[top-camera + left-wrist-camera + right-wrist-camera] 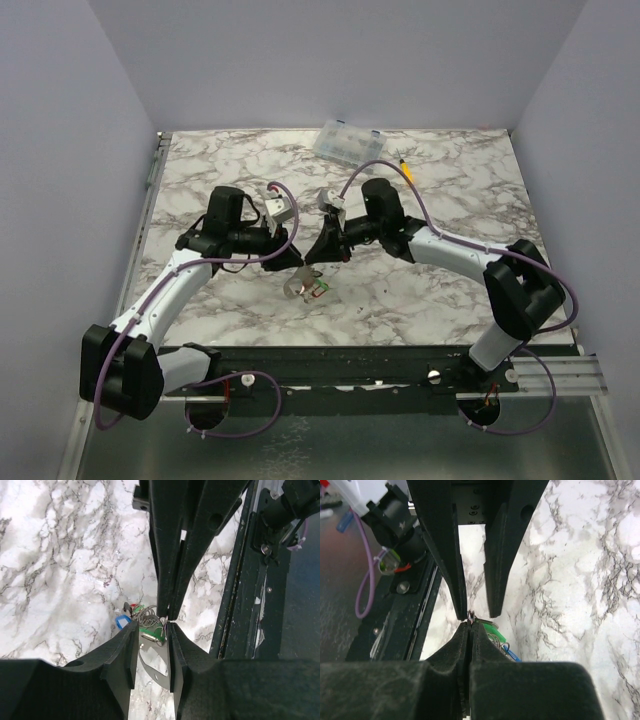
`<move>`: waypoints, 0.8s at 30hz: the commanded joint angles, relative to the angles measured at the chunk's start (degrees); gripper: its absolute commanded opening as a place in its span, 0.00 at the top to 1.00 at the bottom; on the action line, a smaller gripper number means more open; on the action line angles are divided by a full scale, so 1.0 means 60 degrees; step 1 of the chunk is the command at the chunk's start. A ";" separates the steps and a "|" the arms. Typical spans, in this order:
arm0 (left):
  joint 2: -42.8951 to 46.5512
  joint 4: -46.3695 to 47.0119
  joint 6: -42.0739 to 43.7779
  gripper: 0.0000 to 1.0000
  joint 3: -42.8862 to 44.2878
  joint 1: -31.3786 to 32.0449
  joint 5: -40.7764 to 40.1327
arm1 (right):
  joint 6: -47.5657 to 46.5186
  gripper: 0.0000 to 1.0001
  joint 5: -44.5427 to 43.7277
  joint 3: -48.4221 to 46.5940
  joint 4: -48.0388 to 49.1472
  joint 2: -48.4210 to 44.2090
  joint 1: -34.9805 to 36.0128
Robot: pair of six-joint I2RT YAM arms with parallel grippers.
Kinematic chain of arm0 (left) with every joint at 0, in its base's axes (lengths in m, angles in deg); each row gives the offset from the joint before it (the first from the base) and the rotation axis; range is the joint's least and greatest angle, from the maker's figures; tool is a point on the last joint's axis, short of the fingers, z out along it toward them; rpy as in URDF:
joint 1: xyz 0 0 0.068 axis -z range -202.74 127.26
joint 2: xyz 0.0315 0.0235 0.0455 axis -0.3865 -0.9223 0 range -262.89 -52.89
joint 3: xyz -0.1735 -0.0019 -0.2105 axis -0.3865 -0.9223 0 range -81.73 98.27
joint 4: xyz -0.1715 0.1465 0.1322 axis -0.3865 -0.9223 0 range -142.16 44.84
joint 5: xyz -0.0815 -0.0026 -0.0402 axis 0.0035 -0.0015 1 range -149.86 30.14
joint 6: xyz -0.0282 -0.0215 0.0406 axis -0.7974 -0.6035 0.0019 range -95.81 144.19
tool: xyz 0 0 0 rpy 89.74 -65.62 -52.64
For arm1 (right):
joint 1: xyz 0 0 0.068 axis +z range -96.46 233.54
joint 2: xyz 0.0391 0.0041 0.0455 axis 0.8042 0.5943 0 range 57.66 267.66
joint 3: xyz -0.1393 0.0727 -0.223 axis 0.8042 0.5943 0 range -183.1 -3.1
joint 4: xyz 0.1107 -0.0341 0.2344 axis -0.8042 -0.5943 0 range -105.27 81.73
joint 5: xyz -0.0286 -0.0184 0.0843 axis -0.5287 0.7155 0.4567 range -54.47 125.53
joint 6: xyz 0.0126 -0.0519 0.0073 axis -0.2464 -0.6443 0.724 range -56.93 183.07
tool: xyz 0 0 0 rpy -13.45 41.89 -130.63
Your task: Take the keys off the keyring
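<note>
The keyring (pixel 156 664), a flat grey-silver loop, hangs above the marble with a bunch of keys at its end: a green key (pixel 150 631), a blue key (pixel 121 622) and a red one (pixel 127 608). In the top view the bunch (pixel 308 288) sits just below both grippers. My left gripper (pixel 151 626) is open, its fingers either side of the keyring. My right gripper (pixel 470 624) is shut on a thin metal piece at the top of the bunch, tip to tip with the left gripper (pixel 477 614). A yellow key (pixel 404 165) lies apart at the back.
A clear plastic compartment box (pixel 348 143) stands at the table's far edge, left of the yellow key. The black front rail (pixel 240 610) of the table runs close to the bunch. Grey walls enclose the marble table (pixel 200 180) on three sides.
</note>
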 commanded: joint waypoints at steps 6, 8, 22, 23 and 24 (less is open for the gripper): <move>0.0487 0.0894 -0.0549 0.66 -0.0384 -0.0316 0.0732 | 0.3183 0.99 -0.0053 0.1440 0.4921 -0.0237 -0.0174; 0.0475 0.0951 -0.0587 0.66 -0.0415 -0.0317 0.0721 | 0.3444 0.99 -0.0118 0.1514 0.5251 -0.0181 -0.0173; 0.0234 0.1470 -0.0914 0.59 -0.0755 -0.0311 0.1152 | 0.4063 0.99 -0.0321 0.1811 0.6186 0.0107 -0.0183; 0.0214 0.1563 -0.0917 0.59 -0.0834 -0.0310 0.1197 | 0.4073 0.99 -0.0323 0.1809 0.6185 0.0143 -0.0183; 0.0177 0.1686 -0.0952 0.59 -0.0904 -0.0315 0.1233 | 0.4086 0.99 -0.0321 0.1818 0.6189 0.0155 -0.0183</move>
